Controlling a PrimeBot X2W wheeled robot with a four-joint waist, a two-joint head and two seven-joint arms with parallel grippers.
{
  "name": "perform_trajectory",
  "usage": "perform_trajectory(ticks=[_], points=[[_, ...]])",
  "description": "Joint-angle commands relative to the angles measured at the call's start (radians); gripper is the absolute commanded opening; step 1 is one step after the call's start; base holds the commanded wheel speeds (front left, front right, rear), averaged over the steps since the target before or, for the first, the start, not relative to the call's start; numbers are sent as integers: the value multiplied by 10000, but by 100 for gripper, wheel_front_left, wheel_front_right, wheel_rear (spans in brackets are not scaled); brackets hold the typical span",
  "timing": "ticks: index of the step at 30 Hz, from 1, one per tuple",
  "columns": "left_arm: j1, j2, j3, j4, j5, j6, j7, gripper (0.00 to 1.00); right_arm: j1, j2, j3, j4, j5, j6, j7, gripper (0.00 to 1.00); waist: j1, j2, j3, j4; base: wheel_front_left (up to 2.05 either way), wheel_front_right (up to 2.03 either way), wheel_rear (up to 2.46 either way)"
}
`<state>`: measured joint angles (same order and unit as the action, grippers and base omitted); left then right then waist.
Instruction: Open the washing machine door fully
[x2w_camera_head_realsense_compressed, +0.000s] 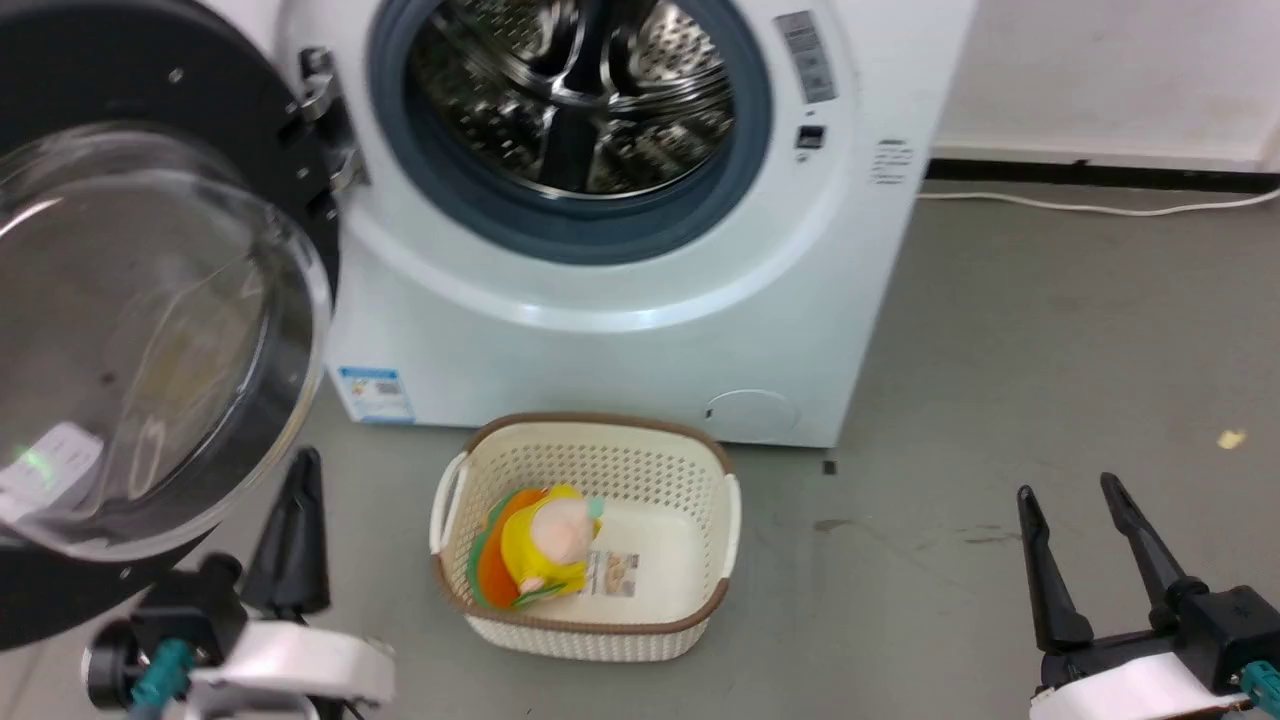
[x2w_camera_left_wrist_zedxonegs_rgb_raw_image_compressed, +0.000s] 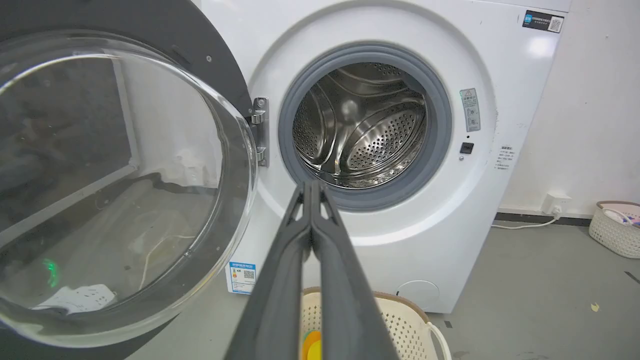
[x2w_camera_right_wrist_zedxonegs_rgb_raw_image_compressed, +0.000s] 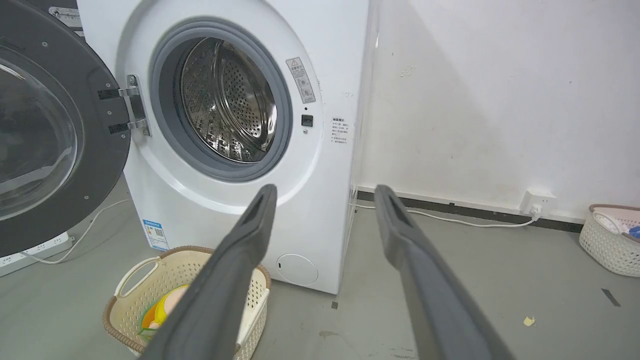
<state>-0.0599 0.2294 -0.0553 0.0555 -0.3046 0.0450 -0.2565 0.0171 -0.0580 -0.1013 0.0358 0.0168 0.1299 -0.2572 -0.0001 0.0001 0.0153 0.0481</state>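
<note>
Washing machine door (x2w_camera_head_realsense_compressed: 150, 330) stands swung wide, up and left of the left tool (x2w_camera_left_wrist_zedxonegs_rgb_raw_image_compressed: 311, 187). The drum (x2w_camera_head_realsense_compressed: 580, 90) of the washing machine (x2w_camera_head_realsense_compressed: 640, 340) is fully exposed.

Left tool: fingers together, empty. Right tool (x2w_camera_head_realsense_compressed: 1068, 488): fingers apart, empty.

Judged essentially complete, with little swing left, if any.

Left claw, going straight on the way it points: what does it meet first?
Probably the grey gasket at the lower rim of the washing machine's drum opening; the shut left claw lines up with it in its wrist view. The washing machine door stands left of that line, the basket below it.
</note>
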Motion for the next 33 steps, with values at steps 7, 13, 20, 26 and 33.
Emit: perform_trajectory(ticks=[7,13,20,26,33], points=[[967,-484,-508,-301,552,381,-52,42,294,74,147,-14,198,8,-43,100,1,-1,-261,-536,0,0,0],[1380,-687,-961,-30,850,536,-44,100,387,76,249,0,310,8,-44,100,1,-1,-302,-603,0,0,0],[1386,-785,-1206,187,1066,611,-49,100,461,77,282,75,347,8,-44,100,1,-1,-292,-547,0,0,0],[1349,-823,-1327,202,1121,655,-50,100,432,77,319,163,416,8,-45,100,1,-1,-252,-548,0,0,0],[1264,-721,-1327,200,1085,676,0,100,403,77,334,192,464,8,-45,100,1,-1,-207,-560,0,0,0]])
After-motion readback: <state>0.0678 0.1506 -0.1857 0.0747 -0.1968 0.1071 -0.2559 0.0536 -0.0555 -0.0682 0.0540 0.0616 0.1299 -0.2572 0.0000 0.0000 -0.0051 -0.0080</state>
